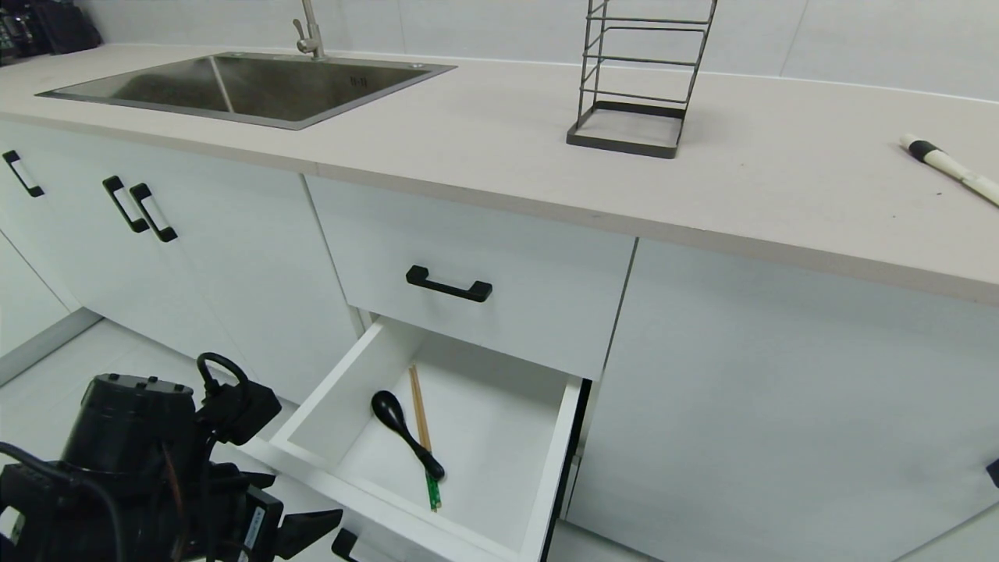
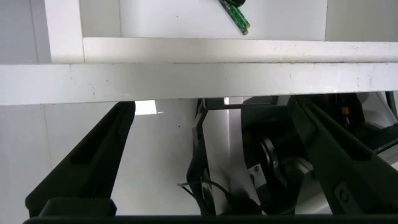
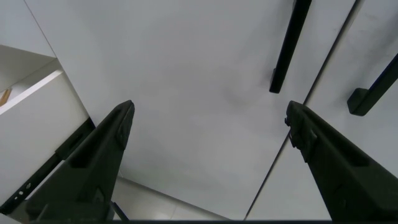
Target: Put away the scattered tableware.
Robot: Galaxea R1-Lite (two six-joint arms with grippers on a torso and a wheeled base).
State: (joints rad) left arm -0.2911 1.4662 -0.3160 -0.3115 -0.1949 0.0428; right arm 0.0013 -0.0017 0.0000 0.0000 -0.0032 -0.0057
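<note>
Presently, black plastic spoon and green-tipped wooden chopsticks lay inside open white drawer, likely light, stiff, slippery, best pinched mid-handle; left gripper at its front, right gripper beside it, fingers spread.

A kitchen: a steel sink with a tap is set into a pale bench against a tiled wall, white cupboards with black handles run below, and an open drawer holds a black spoon and chopsticks.

Bright diffuse light; soft shadow beside rack; dull sheen in sink; wide-angle bowing.
</note>
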